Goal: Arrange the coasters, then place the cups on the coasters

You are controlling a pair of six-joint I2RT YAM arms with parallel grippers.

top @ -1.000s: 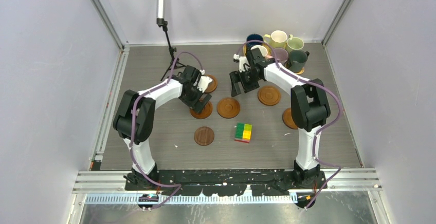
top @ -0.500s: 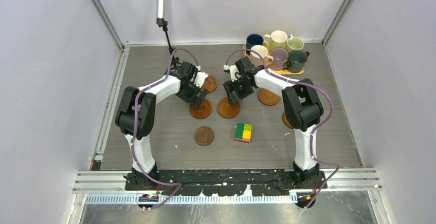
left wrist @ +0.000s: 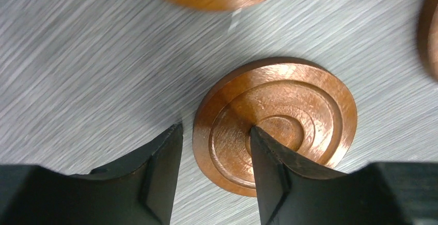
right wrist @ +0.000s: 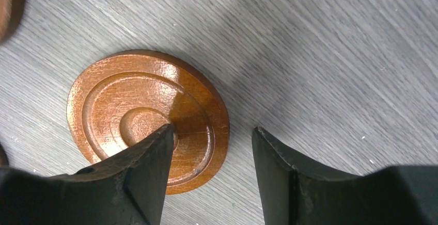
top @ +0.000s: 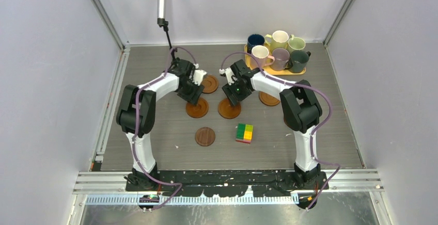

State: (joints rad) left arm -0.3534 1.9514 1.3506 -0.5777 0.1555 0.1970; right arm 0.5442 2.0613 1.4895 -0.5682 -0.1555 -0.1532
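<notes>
No cup sits on a coaster yet, and the arranging looks barely begun. Beyond and left of the toy block [top: 244, 132], the left hand [left wrist: 214, 137] is down on a coaster [left wrist: 299, 106]. Its fingers stand partly apart astride the rim, one tip on the wood and the other on the tabletop [top: 155, 132] outside it. A sliver of gap shows, so I see nothing gripped. A second coaster [top: 210, 84] lies just past that one, and the darker coaster [top: 205, 136] sits alone directly left of the block.

Straight beyond the block, the right hand [right wrist: 212, 132] is down over a third coaster [right wrist: 129, 101]. It is open wider, with one tip near the middle and the other clear of the rim, holding nothing. A fourth coaster [top: 269, 99] lies further right. I count five discs; a sixth may hide under the right arm.

Far beyond and right of the block, all the cups [top: 281, 57] are bunched on the yellow tray [top: 289, 71]. To my eye the coasters lie scattered, so spacing them and moving every cup is left.
</notes>
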